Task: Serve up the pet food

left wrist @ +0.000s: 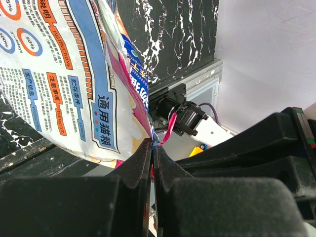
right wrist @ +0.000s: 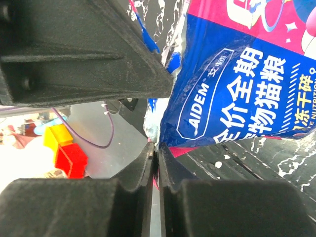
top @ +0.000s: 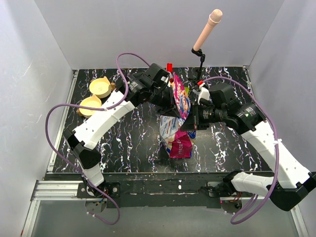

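we saw the pet food bag [top: 181, 98] near the middle of the table [top: 133, 143], a glossy foil pouch held up on edge, its crumpled lower end sagging toward the near side. one face was magenta-pink and deep blue with big white chinese characters and the word "aidem". the other was white with blue and orange instruction panels. silvery foil showed along a crease. thin edges of it sat nipped in the left gripper [left wrist: 152, 148] and the right gripper [right wrist: 157, 153].
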`<action>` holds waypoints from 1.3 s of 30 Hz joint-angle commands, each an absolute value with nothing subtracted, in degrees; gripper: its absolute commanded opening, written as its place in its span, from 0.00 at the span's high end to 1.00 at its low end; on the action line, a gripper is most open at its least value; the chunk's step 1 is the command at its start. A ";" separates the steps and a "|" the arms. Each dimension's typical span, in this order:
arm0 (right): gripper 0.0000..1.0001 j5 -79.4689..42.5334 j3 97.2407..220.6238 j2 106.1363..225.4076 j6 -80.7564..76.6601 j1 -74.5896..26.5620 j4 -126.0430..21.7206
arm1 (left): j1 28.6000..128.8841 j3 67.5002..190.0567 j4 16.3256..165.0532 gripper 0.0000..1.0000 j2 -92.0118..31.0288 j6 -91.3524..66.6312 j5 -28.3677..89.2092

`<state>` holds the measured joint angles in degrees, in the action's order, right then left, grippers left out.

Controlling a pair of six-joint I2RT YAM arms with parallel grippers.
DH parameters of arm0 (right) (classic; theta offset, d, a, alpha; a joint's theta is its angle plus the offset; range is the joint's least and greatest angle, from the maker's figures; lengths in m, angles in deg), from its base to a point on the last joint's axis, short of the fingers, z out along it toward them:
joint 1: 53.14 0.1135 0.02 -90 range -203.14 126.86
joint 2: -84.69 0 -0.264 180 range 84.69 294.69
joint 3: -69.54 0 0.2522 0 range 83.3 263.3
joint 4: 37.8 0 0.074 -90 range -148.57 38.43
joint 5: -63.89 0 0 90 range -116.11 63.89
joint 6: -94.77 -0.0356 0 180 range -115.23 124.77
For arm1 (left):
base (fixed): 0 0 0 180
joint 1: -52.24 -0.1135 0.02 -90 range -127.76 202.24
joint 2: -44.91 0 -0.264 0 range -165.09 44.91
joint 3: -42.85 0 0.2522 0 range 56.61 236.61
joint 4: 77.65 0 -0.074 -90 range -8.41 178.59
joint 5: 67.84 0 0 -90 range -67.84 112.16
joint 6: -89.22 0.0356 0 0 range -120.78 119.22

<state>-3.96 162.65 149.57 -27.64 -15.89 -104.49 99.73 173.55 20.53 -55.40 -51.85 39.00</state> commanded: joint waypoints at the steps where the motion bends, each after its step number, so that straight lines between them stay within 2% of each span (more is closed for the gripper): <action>1: 0.86 -0.98 160.91 147.97 -29.42 -18.42 -98.68 | 99.62 172.10 20.12 1.00 -50.71 -51.93 38.07; 9: 0.79 1.22 161.34 148.76 -30.65 -21.06 -96.83 | 99.70 170.16 22.23 1.00 -49.66 -52.55 39.21; 14: 0.81 2.80 161.26 149.47 -30.83 -21.32 -96.31 | 99.70 169.90 22.49 1.00 -49.31 -52.64 39.38; 19: 0.92 3.24 160.73 149.73 -30.83 -21.59 -96.04 | 99.79 168.85 23.02 1.00 -48.69 -52.72 39.47; 21: 0.99 3.77 159.59 149.12 -31.44 -22.11 -95.08 | 99.79 168.67 22.76 1.00 -48.43 -52.81 39.30; 22: 0.99 3.69 159.15 149.03 -31.79 -22.29 -95.07 | 99.79 168.84 22.49 1.00 -48.43 -52.81 39.12; 28: 0.99 -8.16 158.45 146.83 -33.03 -22.29 -100.60 | 99.79 170.86 15.92 1.00 -48.34 -54.39 33.95; 33: 0.99 -8.88 154.14 145.69 -33.20 -22.20 -101.05 | 99.79 171.75 13.69 1.00 -48.86 -54.75 33.31; 39: 0.99 -16.41 157.55 147.52 -31.45 -18.97 -106.74 | 99.79 172.71 12.22 1.00 -49.92 -54.83 32.54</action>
<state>-2.73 155.74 146.01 -34.78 -21.07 -98.48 100.12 169.97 19.70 -52.32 -55.46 34.98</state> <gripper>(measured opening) 0.020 0.008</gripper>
